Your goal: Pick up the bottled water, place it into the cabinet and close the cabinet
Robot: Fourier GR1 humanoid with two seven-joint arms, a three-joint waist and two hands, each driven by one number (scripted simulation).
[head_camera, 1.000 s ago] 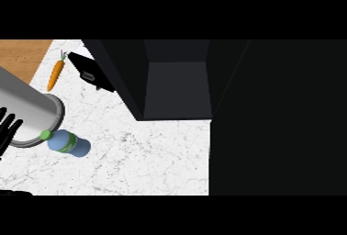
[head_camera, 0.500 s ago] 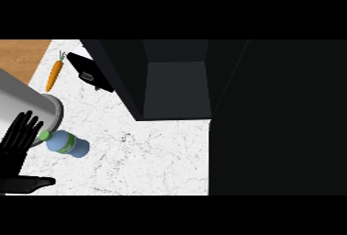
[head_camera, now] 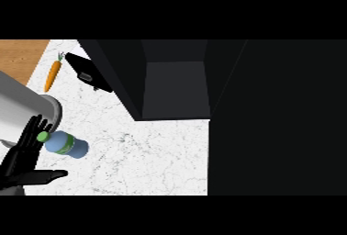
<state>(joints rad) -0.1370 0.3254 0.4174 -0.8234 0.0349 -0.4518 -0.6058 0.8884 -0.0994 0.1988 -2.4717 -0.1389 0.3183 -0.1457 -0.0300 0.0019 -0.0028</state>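
The bottled water (head_camera: 66,144) stands on the white marble counter (head_camera: 149,156) at the left: a pale blue bottle with a green cap and a green label band. My left hand (head_camera: 21,158) is just left of it, open, fingers straight and pointing up past the cap, thumb stretched out to the right below the bottle. The fingers reach the cap; nothing is curled round the bottle. The dark cabinet (head_camera: 175,78) stands open at the top centre, its inside shadowed. My right hand does not show.
A large grey metal pot (head_camera: 24,110) stands at the left edge behind the hand. A carrot (head_camera: 51,73) lies at the back left beside a black object (head_camera: 88,73). A big black mass (head_camera: 278,119) fills the right side. A wooden surface (head_camera: 20,55) shows at top left.
My left hand has risen from the lower left edge and moved right, up to the bottle's cap, with its thumb now extended under the bottle. The bottle has stayed put.
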